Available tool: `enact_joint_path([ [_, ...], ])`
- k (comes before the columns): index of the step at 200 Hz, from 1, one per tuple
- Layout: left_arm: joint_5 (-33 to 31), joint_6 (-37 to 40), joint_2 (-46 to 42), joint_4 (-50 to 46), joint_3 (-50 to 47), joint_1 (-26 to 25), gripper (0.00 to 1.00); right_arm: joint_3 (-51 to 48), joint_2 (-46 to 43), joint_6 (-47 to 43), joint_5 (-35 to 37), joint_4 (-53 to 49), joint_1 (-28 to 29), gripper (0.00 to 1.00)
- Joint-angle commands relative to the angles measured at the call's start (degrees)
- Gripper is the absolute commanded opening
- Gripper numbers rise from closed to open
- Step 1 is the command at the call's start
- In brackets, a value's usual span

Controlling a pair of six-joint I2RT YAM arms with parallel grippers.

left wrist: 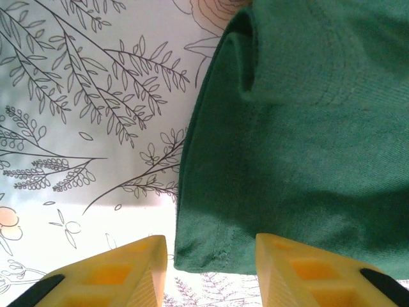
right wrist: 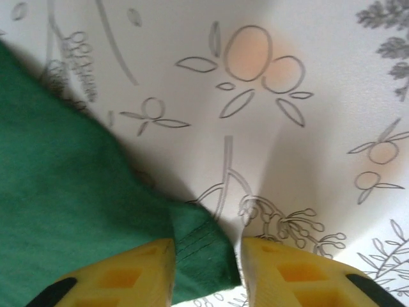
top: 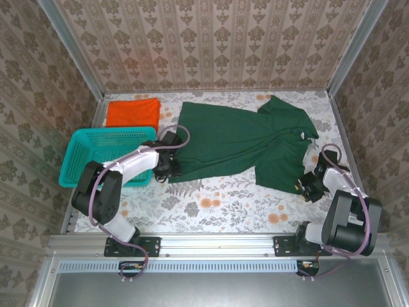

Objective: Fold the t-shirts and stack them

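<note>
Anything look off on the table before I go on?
Nothing spilled or damaged. The green t-shirt lies crooked, its right end doubled over and rumpled; the orange t-shirt sits neatly folded.

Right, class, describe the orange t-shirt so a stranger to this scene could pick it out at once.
On the flower-patterned table, look to the far left corner, just behind the teal mesh basket. The orange t-shirt lies there folded flat, the only bright orange cloth; the green t-shirt to its right is spread out.
</note>
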Motion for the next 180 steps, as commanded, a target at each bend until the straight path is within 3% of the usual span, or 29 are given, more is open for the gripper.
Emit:
enact_joint_path([
  [1, -1.74, 1.41, 0.70, -2.38, 1.87, -0.26, 0.41, 1.11, 1.99, 0.17, 1.82, 0.05, -0.23, 0.32],
  [41, -2.94, 0.88, 0.85, -3.26, 2.03, -0.35, 0.41, 0.59, 2.61, 0.28, 2.31, 0.77, -0.27, 0.16],
  [104, -0.48, 0.84, 4.46, -1.86, 3.68, -1.37, 0.39, 1.80, -1.40, -1.76, 4.10, -3.27, -0.24, 0.00],
  [180, -1.06, 1.09, 4.42, -4.26, 2.84, -3.84, 0.40, 3.97, -3.66, -3.48, 7.61, -7.43, -0.25, 0.00],
])
